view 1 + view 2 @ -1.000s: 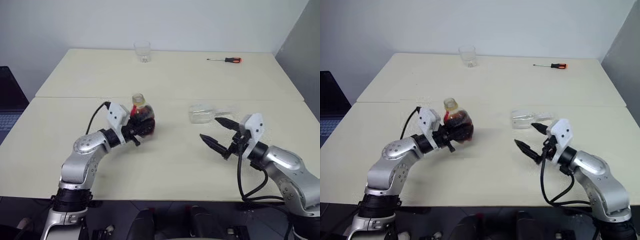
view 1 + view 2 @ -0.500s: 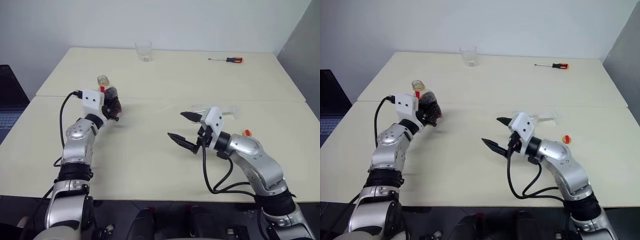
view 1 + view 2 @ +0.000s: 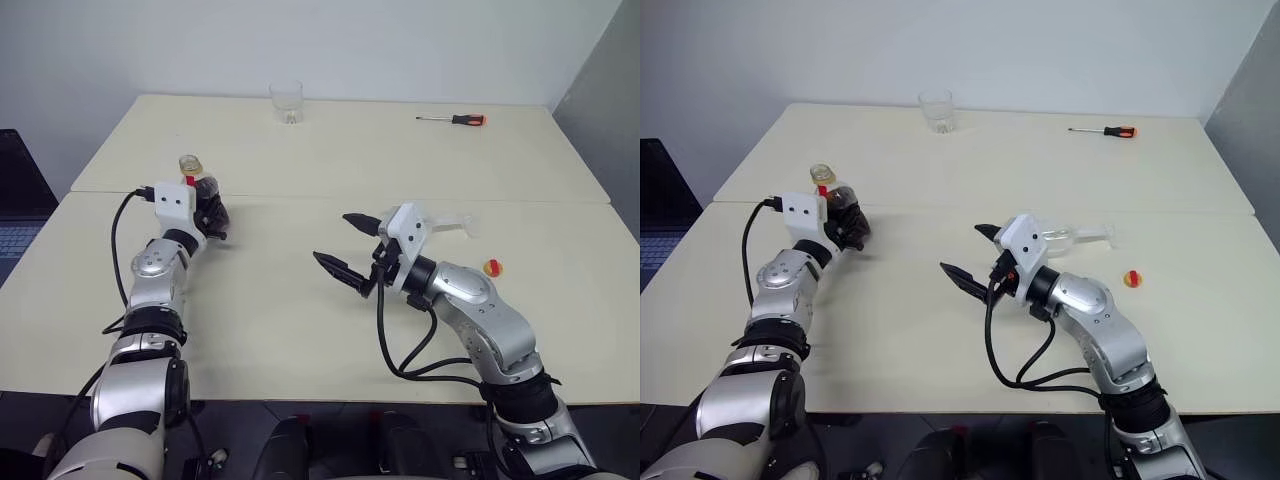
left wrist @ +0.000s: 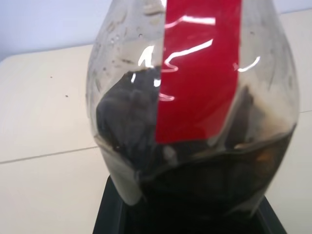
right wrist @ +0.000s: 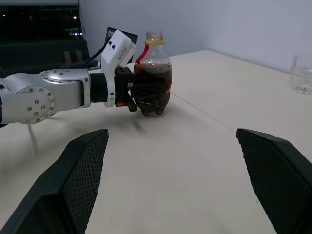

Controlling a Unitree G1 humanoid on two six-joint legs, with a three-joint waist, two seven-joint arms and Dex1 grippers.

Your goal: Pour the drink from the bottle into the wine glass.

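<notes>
just behind the right end effector (image 3: 345, 244), close to its upper finger, the wine glass (image 3: 440, 222) lies on its side on the worktop (image 3: 330, 160), long axis running across, foot toward the robot's right, bowl partly hidden by the wrist. that end effector's fingers are spread wide with nothing between them, and it is much the nearer hand. the left end effector (image 3: 847, 226), well off to its left, is clamped on the upright bottle (image 5: 152, 78), cap off, drink (image 5: 152, 90) filling the lower body. a small red-and-yellow piece (image 3: 491, 267), likely the cap, sits just right of the right arm. my read: the glass must be stood up before any pouring
</notes>
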